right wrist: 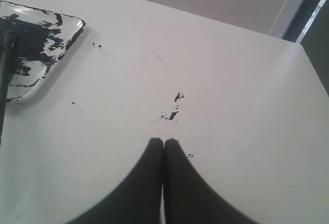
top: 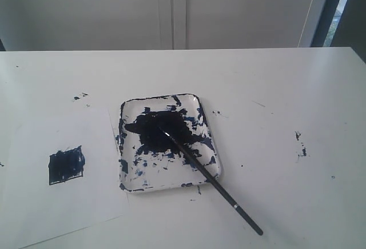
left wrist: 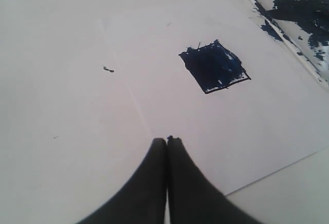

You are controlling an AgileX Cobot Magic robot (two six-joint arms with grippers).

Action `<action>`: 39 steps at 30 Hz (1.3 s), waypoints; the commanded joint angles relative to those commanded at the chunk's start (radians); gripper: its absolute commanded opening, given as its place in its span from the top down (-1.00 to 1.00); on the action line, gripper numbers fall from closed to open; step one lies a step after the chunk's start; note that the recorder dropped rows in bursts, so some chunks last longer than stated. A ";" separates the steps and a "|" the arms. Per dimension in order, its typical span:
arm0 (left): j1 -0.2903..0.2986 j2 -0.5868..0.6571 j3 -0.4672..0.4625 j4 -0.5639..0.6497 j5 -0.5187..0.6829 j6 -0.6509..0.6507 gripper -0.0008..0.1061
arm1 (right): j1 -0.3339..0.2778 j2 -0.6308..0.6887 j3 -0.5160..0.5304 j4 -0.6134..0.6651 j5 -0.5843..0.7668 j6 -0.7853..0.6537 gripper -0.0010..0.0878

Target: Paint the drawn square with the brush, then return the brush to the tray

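The drawn square (top: 66, 165) on the white paper is filled with dark navy paint; it also shows in the left wrist view as the square (left wrist: 215, 66). The brush (top: 211, 177) lies slanted with its tip in the paint-smeared white tray (top: 194, 99) and its handle out over the tray's near right corner onto the table. Its handle (right wrist: 4, 80) shows at the edge of the right wrist view, beside the tray (right wrist: 77, 24). My left gripper (left wrist: 167, 139) is shut and empty above the paper. My right gripper (right wrist: 164, 141) is shut and empty over bare table. Neither gripper shows in the exterior view.
The white paper sheet (top: 68, 129) lies left of the tray on the white table. Dark paint specks (top: 300, 143) dot the table right of the tray and others (top: 80, 96) sit near the paper's far corner. A wall stands behind the table's far edge.
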 joint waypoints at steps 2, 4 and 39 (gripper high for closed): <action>0.000 0.000 0.000 0.000 0.000 -0.009 0.99 | 0.000 0.000 0.000 0.000 0.000 0.000 0.98; 0.000 0.000 0.000 0.000 0.000 -0.011 0.99 | 0.000 0.000 0.000 0.000 0.000 0.000 0.98; 0.000 0.000 0.000 0.000 -0.002 0.019 0.99 | 0.000 0.000 0.000 0.000 -0.001 0.000 0.98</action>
